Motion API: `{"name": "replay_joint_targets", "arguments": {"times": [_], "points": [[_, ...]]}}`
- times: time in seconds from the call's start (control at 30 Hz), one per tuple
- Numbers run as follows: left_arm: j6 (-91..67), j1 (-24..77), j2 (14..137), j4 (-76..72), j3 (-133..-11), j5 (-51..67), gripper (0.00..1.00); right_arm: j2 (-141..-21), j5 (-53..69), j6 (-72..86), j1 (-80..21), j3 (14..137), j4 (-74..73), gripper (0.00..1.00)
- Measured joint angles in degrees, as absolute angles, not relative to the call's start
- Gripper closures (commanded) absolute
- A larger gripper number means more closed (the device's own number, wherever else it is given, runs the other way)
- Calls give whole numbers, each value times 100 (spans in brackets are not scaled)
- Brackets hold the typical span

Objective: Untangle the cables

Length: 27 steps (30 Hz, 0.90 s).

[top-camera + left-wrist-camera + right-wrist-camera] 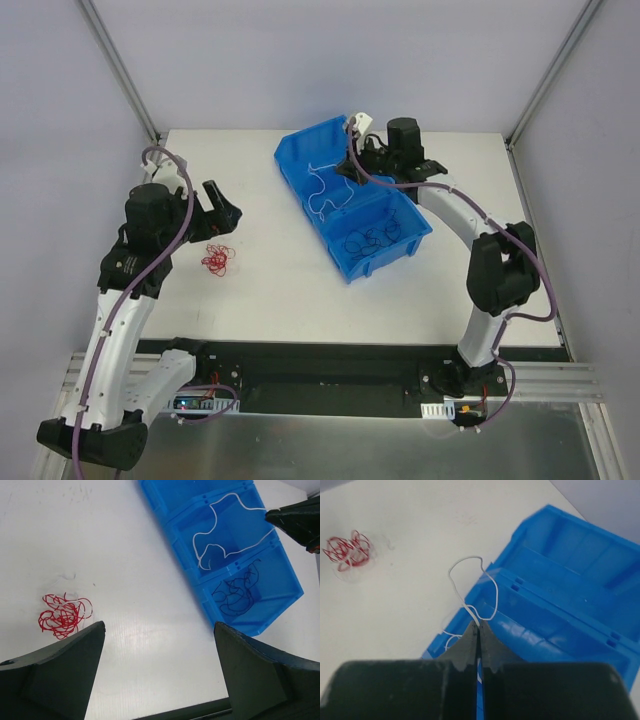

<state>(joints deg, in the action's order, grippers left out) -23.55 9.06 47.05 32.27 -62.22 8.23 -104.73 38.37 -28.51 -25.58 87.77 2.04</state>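
A blue plastic bin with three compartments (170, 500) sits slantwise on the white worktop (280, 300). It runs from the middle of the far edge toward the right edge.

The thin white curly wire (250, 542) hangs over the bin's middle compartment. Two strands of it rise to the right gripper (477, 625), whose jaws are pressed together on them. Below the fingertips, the wire hangs in a loose loop.

The thin black curly wire (235, 592) is bunched in the compartment nearest the right edge, apart from the white one.

The thin red curly wire (62, 615) lies in a small tangle on the bare worktop toward the left edge, well apart from the bin.

The left gripper (159, 627) hangs above the worktop near the red tangle. Its jaws are spread wide with nothing between them.
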Motion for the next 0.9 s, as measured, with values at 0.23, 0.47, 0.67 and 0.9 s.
{"name": "replay_joint_targets", "arguments": {"times": [0.23,0.47,0.67,0.9], "points": [[-2281,906,5131,3177,-5959,499,14,-10420,3277,-3837,-2279,8385,-578,99],[-2204,888,6049,3162,-5540,19,13,-10501,2523,-4145,-2233,8508,-1116,63],[-2056,609,6726,3133,-5522,-440,23,-10582,2071,-3879,-2353,8713,-1125,45],[-1835,71,7465,2978,-5542,-329,49,-10580,1455,-3500,-3411,8674,-779,32]]}}
